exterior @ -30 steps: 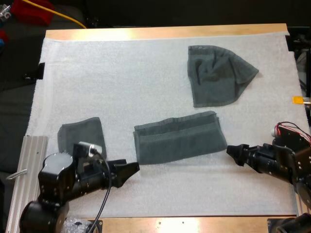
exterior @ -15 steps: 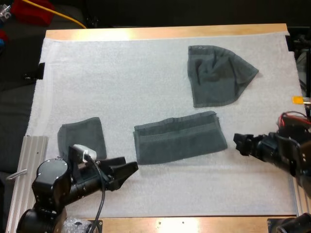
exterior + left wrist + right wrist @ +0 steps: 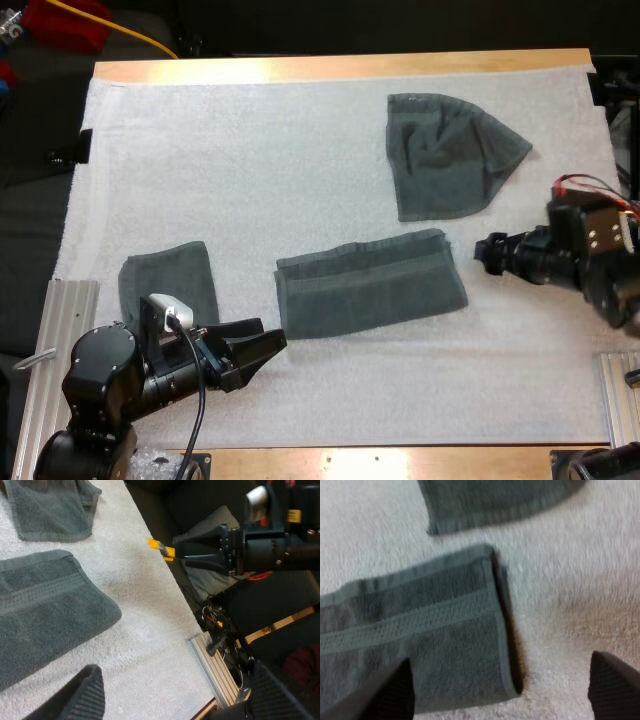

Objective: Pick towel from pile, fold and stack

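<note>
high view. the white mat (image 3: pixel 250 180) covers most of the wooden desk (image 3: pixel 340 66). three dark grey-green towels lie on it, apart from each other.

- crumpled towel (image 3: pixel 448 158): far right of the mat, bunched, pointed toward its right side.
- half-folded towel (image 3: pixel 370 285): middle of the mat toward the near side, a long flat strip lying left to right, with a woven band along its length.
- small folded towel (image 3: pixel 168 280): near left, a compact rectangle, flat, close to a metal rail (image 3: pixel 62 330) at the mat's left edge.

left tool (image 3: pixel 262 345): high over the mat, just beside the near left corner of the half-folded towel; not touching it. in the left wrist view the left tool (image 3: pixel 175 680) has its fingers (image 3: pixel 85 695) spread wide and holding nothing, the half-folded towel (image 3: pixel 45 610) lying ahead of them and the crumpled towel (image 3: pixel 50 510) beyond it. the right tool (image 3: pixel 195 550) appears farther off, above the mat's edge.

right tool (image 3: pixel 488 250): just off the right end of the half-folded towel, apart from it, nearer than the crumpled towel. in the right wrist view the right tool (image 3: pixel 500 660) has its fingers (image 3: pixel 612 682) standing wide apart, empty, over the end of the half-folded towel (image 3: pixel 420 630); the hem of the crumpled towel (image 3: pixel 495 500) lies just past it.
</note>
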Motion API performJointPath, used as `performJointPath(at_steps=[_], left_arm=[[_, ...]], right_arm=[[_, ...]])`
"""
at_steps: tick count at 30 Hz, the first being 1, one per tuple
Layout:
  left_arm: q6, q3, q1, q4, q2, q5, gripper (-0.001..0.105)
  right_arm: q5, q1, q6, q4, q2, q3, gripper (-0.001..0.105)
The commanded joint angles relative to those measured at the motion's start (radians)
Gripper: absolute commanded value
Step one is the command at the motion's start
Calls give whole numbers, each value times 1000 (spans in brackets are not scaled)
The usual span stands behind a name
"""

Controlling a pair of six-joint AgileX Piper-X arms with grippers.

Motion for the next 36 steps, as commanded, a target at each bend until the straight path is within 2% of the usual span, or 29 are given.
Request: performJointPath(at_steps=[1,9,14,18,29,36], left_arm=[[-9,-8,2,-11,-3,9,60],[-9,-8,2,-4,-3,9,60],[-9,-8,2,26,-3,9,60],[-9,-8,2,33,-3,9,60],[-9,-8,2,33,-3,9,60],[-9,-8,2,33,-3,9,60]], right_arm=[[-50,-29,-27,-8,14,-10,70],[-295,-152,-129,-36,173,-10,70],[-356,-165,-160,-74,268,-10,70],[-444,-165,-162,-111,347,-10,70],[-515,-159,-157,-159,523,-10,70],[-530,-105,-138,-159,577,-10,70]])
